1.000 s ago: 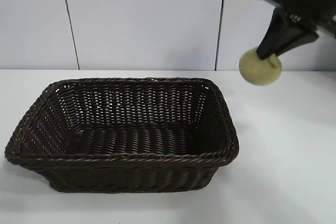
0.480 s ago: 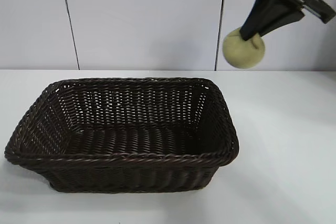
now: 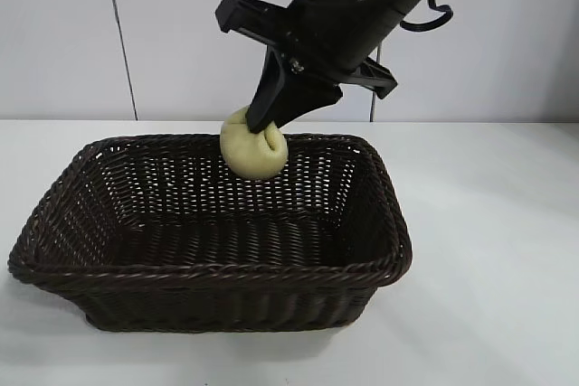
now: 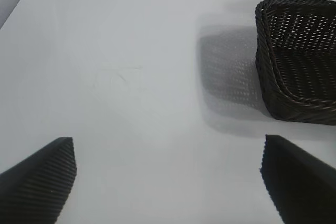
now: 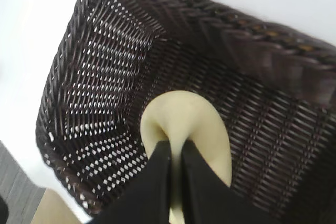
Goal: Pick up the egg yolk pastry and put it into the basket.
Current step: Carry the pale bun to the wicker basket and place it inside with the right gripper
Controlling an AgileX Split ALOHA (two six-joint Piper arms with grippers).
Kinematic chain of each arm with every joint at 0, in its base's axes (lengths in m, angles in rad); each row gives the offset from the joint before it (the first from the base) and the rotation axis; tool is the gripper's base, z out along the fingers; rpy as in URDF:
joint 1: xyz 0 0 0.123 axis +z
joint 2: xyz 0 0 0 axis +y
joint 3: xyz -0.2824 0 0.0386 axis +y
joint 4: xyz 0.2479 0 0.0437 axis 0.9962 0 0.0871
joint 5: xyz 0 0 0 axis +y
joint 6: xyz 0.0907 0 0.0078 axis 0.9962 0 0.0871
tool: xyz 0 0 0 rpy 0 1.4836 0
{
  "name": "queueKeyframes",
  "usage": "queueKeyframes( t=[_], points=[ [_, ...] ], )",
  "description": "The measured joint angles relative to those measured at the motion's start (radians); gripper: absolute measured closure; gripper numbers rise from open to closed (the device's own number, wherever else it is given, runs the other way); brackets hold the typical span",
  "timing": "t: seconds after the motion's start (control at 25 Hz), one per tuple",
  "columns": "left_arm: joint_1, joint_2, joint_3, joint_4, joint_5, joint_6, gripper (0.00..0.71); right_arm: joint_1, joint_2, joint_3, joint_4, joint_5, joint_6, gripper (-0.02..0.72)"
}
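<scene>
1. Over the basket [image 3: 208, 232], toward its far rim, the right gripper [image 3: 264, 131] hangs from an arm that reaches in from the upper right of the exterior view.
2. Its dark fingers [image 5: 157, 182] are pinched tight on the pastry [image 3: 254, 151], biting into a fold at the pastry's top.
3. That pastry is in the air, above the basket's inside near the far wall; it touches neither floor nor rim.
4. Nothing lies in the basket below the pastry, and the arm is the only thing crossing above the rim.
5. Around the basket lies a white table [image 3: 488, 250]; behind it stands a pale panelled wall [image 3: 181, 33] with thin dark seams.
6. Well off to the basket's side, the left gripper [image 4: 168, 177] sits low over bare table with its jaws spread wide and nothing between them; a basket corner shows beyond it.
7. Dark brown wicker makes up the basket, rectangular, with sloping openwork sides and a thick braided rim.
8. Pale yellow and rounded, the pastry looks soft and doughy, creased where the fingers squeeze it.
9. Ribbed dark pads [image 4: 42, 177] line the left gripper.
</scene>
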Motion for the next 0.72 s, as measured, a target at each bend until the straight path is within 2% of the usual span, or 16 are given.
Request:
queueKeyframes(
  t=[0.36,0.48,0.56,0.72],
  points=[
    [0.000,0.000,0.000,0.000,0.000,0.000,0.016,0.000,0.135,0.000,0.054,-0.026,0.001,0.673],
    [0.000,0.000,0.000,0.000,0.000,0.000,0.016,0.004,0.139,0.000,0.058,-0.034,0.000,0.641],
    [0.000,0.000,0.000,0.000,0.000,0.000,0.016,0.017,0.139,0.000,0.059,-0.035,-0.007,0.552],
    [0.000,0.000,0.000,0.000,0.000,0.000,0.016,0.048,0.139,0.000,0.059,-0.036,-0.011,0.199]
  ],
)
